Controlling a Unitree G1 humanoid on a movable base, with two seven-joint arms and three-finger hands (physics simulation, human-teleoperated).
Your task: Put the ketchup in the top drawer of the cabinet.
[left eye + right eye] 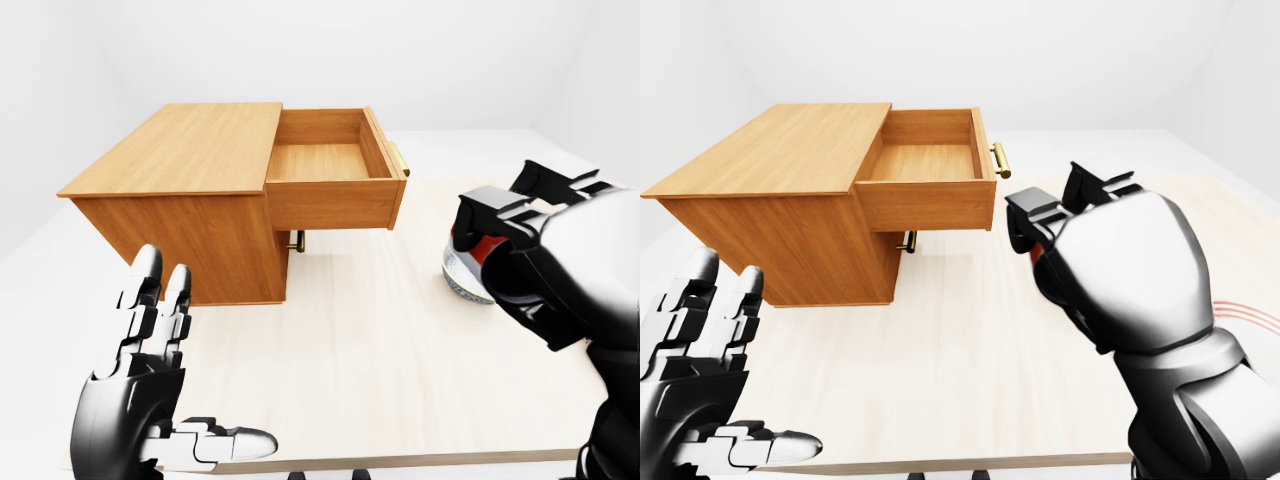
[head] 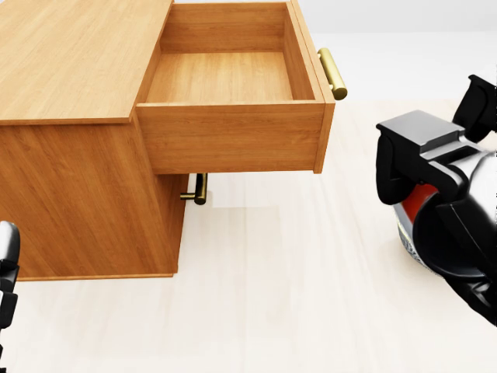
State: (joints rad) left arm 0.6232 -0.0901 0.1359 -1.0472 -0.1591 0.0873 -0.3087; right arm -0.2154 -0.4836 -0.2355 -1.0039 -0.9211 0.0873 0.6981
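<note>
surface: pale wooden table [image 2: 295,311] | on it: wooden cabinet [image 1: 190,200], patterned bowl [image 1: 462,282]

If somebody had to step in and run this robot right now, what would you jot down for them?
Right hand: raised at the right of the head view, fingers closed round a red thing that looks like the ketchup; little of it shows.
Left hand: open and empty, low at the left of the left-eye view.
Top drawer: pulled fully out of the cabinet, nothing in it.
Patterned bowl: on the table, mostly hidden behind the right hand.
Done: drawer open, ketchup apparently picked up.
Left: carry it over the drawer, lower it in and let go.
</note>
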